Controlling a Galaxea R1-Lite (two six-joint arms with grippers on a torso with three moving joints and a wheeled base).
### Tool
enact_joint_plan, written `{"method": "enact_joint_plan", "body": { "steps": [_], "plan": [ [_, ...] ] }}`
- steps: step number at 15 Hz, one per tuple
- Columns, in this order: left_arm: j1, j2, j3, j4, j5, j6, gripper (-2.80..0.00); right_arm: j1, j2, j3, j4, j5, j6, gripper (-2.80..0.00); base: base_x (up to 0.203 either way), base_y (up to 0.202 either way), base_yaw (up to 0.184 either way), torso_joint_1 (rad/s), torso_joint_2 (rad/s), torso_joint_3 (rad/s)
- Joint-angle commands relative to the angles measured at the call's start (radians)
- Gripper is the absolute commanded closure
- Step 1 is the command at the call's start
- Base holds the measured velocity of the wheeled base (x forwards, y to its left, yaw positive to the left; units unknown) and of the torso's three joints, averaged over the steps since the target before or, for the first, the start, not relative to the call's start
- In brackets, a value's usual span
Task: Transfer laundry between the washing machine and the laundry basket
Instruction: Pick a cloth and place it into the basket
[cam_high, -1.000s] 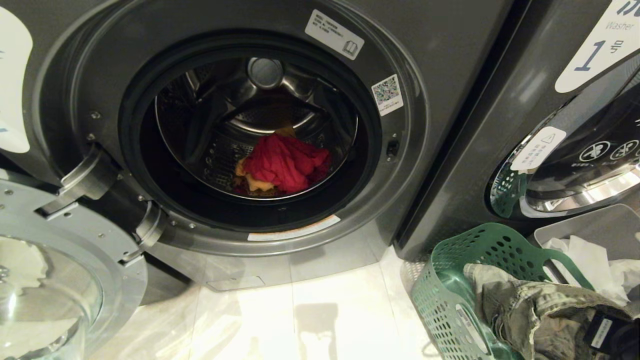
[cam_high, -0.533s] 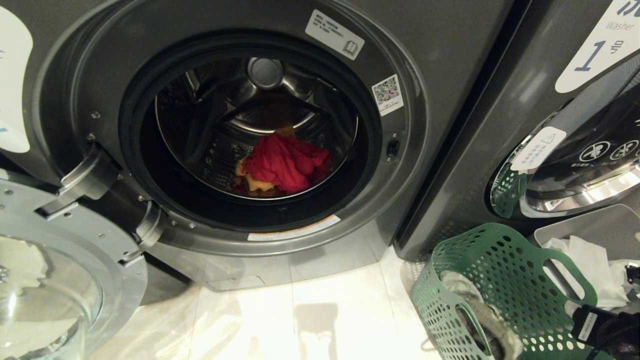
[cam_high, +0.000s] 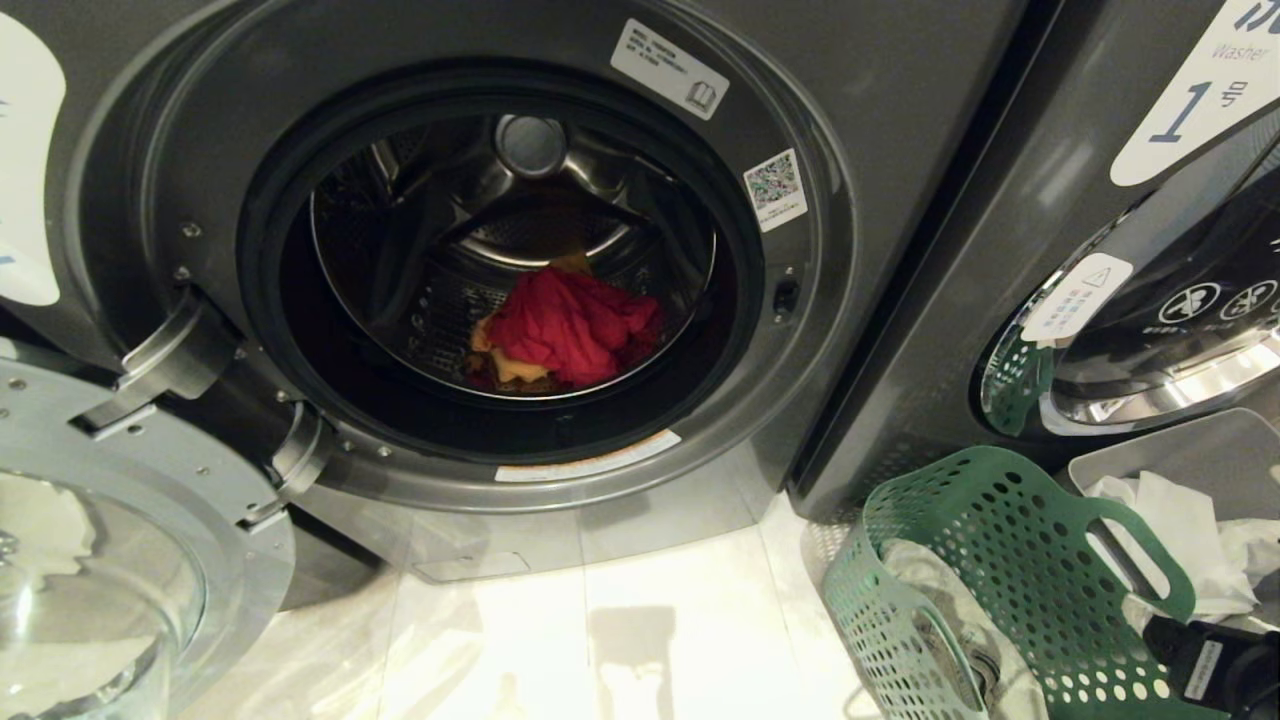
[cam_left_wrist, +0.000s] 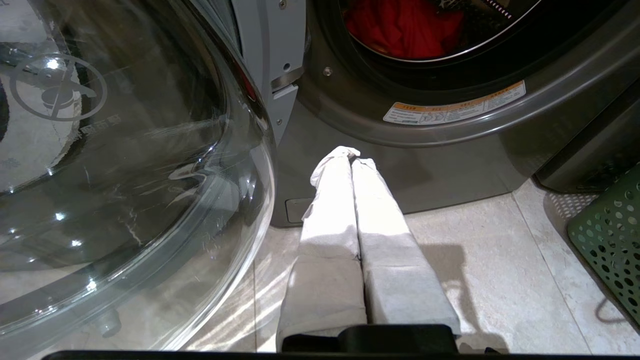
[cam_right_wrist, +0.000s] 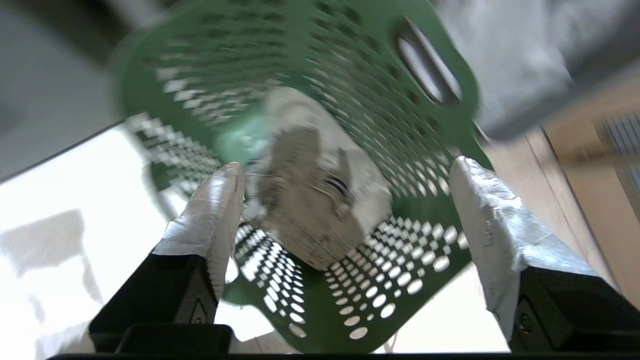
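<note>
wide apart stand the jaws of the right gripper (cam_right_wrist: 345, 170), its two tape-wrapped fingers (cam_right_wrist: 212, 220) spread with nothing between them, while the left gripper (cam_left_wrist: 350, 157) is clenched on nothing, its pale padded fingers (cam_left_wrist: 332, 210) pressed flat together.

head view: the dark grey front-loading washing machine (cam_high: 900, 130) stands with its round door (cam_high: 110, 540) swung out to the left — chrome rim, clear bulging glass. inside the perforated steel drum (cam_high: 440, 310) lies the laundry: a crumpled bright red cloth garment (cam_high: 570, 325) on top of a yellow-orange cloth garment (cam_high: 505, 365) that peeks out at its edge. at lower right sits the green plastic laundry basket (cam_high: 1000, 540), its walls dotted with round holes, a loop handle at the rim; a mottled grey-olive garment (cam_high: 950, 600) lies inside it. just beyond is a solid grey plastic bin (cam_high: 1200, 460) holding rumpled white cloth (cam_high: 1170, 530), under a second dark machine (cam_high: 1100, 300). the right arm's black wrist shows at the lower right corner.

left wrist view: the left gripper hangs low over pale floor tiles (cam_left_wrist: 500, 260), beside the glass door, in front of the machine's lower panel; red cloth shows in the drum above.

right wrist view: the right gripper hovers over the basket's mouth — the grey-olive garment bunched on the perforated bottom, clear of both fingers.
</note>
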Motion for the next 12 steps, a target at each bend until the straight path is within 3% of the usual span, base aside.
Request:
{"method": "enact_joint_plan", "body": {
  "steps": [1, 4, 6, 8, 10, 11, 12],
  "plan": [
    [0.000, 0.001, 0.040, -0.001, 0.000, 0.000, 0.00, 0.056, -0.283, 0.003, 0.063, 0.089, -0.130, -2.80, 0.000, 0.000, 0.000, 0.000, 0.00, 0.000],
    [0.000, 0.001, 0.040, -0.001, 0.000, 0.000, 0.00, 0.238, -0.457, 0.005, 0.146, 0.162, -0.419, -2.80, 0.000, 0.000, 0.000, 0.000, 0.00, 0.000],
    [0.000, 0.001, 0.040, -0.001, 0.000, -0.001, 0.00, 0.323, -0.499, 0.005, 0.158, 0.136, -0.551, -2.80, 0.000, 0.000, 0.000, 0.000, 0.00, 0.000],
    [0.000, 0.001, 0.040, -0.001, 0.000, -0.001, 0.00, 0.382, -0.504, 0.005, 0.135, 0.121, -0.594, -2.80, 0.000, 0.000, 0.000, 0.000, 0.00, 0.000],
    [0.000, 0.001, 0.040, -0.001, 0.000, 0.000, 0.00, 0.385, -0.496, 0.005, 0.139, 0.121, -0.590, -2.80, 0.000, 0.000, 0.000, 0.000, 0.00, 0.000],
    [0.000, 0.001, 0.040, -0.001, 0.000, 0.000, 0.00, 0.390, -0.491, 0.005, 0.154, 0.122, -0.582, 0.00, 0.000, 0.000, 0.000, 0.000, 0.00, 0.000],
    [0.000, 0.001, 0.040, -0.001, 0.000, 0.000, 0.00, 0.401, -0.482, 0.005, 0.160, 0.123, -0.576, 0.00, 0.000, 0.000, 0.000, 0.000, 0.00, 0.000]
  ]
}}
